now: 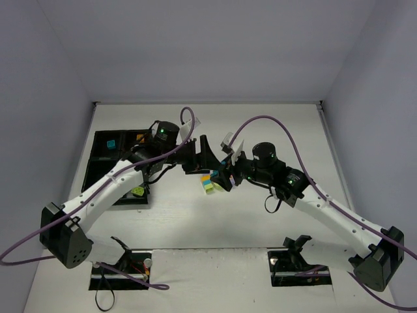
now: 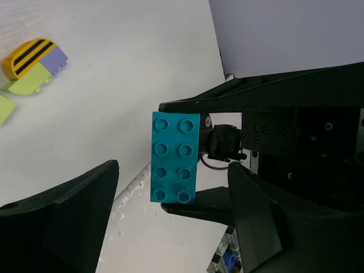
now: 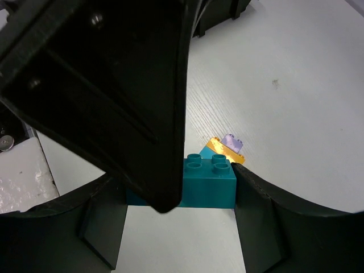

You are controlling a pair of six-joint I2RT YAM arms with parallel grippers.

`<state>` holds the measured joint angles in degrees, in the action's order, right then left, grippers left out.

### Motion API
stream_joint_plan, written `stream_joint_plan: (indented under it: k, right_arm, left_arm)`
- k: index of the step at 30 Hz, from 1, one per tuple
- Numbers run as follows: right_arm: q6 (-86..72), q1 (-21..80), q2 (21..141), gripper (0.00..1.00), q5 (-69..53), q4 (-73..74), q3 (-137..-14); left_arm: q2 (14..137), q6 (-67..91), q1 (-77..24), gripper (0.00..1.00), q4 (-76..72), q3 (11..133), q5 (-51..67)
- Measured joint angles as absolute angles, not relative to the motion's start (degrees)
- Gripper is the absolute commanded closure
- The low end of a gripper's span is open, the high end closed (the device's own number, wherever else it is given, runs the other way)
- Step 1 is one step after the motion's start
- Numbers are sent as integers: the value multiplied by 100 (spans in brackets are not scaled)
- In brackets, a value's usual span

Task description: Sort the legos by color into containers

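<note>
My right gripper (image 3: pixel 179 182) is shut on a teal 2x4 lego (image 3: pixel 209 185), pinching it by its two ends well above the table. In the left wrist view the same teal lego (image 2: pixel 175 156) faces me studs-on, between the right gripper's black fingers. My left gripper (image 2: pixel 173 168) stands open around it, with a gap on each side. One left finger (image 3: pixel 114 85) covers the brick's left part in the right wrist view. Both grippers meet at mid-table: left gripper (image 1: pixel 204 154), right gripper (image 1: pixel 223 176). The black four-compartment container (image 1: pixel 98 140) sits at the left.
A small cluster of legos (image 1: pixel 208 188) in yellow, teal and lime lies on the table below the grippers. A yellow-and-black striped piece with purple and lime bricks (image 2: pixel 31 60) shows in the left wrist view. The container holds a teal brick (image 1: pixel 112 143) and a lime one (image 1: pixel 137 191).
</note>
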<state>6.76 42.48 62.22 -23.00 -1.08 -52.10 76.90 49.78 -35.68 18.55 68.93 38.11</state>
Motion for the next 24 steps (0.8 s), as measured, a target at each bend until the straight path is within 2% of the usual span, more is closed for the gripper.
stream_joint_plan:
  k: [6,10,11,14,15,16,17,18,19,21,24]
  right_arm:
    - [683,4254,6222,98,-2300,-86,-5210]
    - [696,4274,6219,97,-2298,-104,-5210]
    - [696,4278,6219,94,-2298,-106,-5210]
    - [696,4278,6215,66,-2283,-115,-5210]
    - [698,4281,6215,46,-2279,-110,-5210]
    - [696,4281,6215,36,-2265,-108,-5210]
    - [696,4281,6215,21,-2252,-117,-5210]
    - [696,4281,6215,20,-2252,-117,-5210]
    - [672,4281,6215,9,-2191,-117,-5210]
    - [648,4281,6215,0,-2029,-119,-5210]
    - [622,4283,6213,0,-1752,-117,-5210]
  left_arm:
    - [7996,4974,-3837,41,1870,7000,3892]
    - [8079,4958,-3887,67,1879,7074,3887]
    - [8084,4945,-3892,81,1892,7074,3861]
    - [8086,4836,-3894,91,1949,7078,3806]
    - [8086,4827,-3894,91,1953,7083,3789]
    - [8086,4814,-3894,91,1951,7085,3769]
    - [8088,4794,-3894,91,1964,7094,3758]
    - [8088,4772,-3894,91,1970,7105,3750]
    - [8090,4724,-3881,91,2003,7120,3715]
    - [8093,4626,-3859,91,2112,7170,3607]
    - [8093,4364,-3614,91,2401,7279,3422]
